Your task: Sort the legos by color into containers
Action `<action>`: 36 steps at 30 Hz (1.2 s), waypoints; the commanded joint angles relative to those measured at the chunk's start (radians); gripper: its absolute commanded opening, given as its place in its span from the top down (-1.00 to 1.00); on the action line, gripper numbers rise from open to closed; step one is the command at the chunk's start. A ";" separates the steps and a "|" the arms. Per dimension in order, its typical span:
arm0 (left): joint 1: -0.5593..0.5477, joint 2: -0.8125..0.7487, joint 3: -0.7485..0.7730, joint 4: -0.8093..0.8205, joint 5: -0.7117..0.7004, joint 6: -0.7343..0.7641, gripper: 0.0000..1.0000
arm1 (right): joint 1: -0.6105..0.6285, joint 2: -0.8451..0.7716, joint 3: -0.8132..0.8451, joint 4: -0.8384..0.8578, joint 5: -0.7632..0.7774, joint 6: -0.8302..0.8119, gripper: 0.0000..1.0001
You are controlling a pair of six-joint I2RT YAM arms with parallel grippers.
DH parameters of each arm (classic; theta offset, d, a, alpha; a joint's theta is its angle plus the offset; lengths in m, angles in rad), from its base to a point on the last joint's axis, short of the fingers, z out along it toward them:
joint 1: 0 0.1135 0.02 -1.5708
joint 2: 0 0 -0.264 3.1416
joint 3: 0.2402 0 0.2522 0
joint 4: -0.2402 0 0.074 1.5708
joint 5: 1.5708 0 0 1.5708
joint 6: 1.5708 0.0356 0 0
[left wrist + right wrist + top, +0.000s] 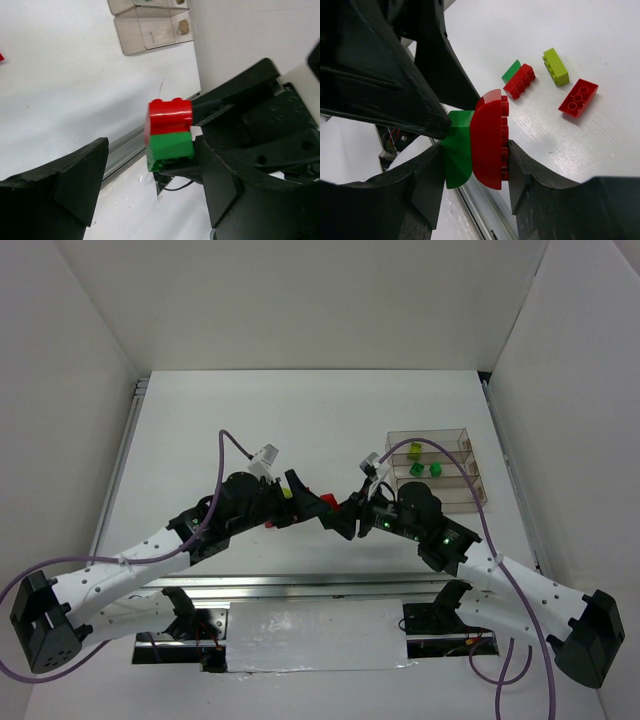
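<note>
Fingers of the matte black left gripper [300,498] stand apart, one tip touching a smooth dark green plastic brick [457,150] well left of the clear, rectangular, three-compartment plastic tray block [478,485]. A glossy red round-topped studded brick [490,135] is joined to the green one. The right gripper [475,162] is clamped on the pair, nearer the block but still left of it. Inside the block, a yellow-green brick [412,450] lies in the far compartment and two bright green bricks [417,470] in the middle one.
</note>
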 commanded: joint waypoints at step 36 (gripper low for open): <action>0.011 -0.126 -0.066 0.212 0.229 0.384 1.00 | -0.293 -0.140 0.053 -0.086 -0.581 -0.050 -0.99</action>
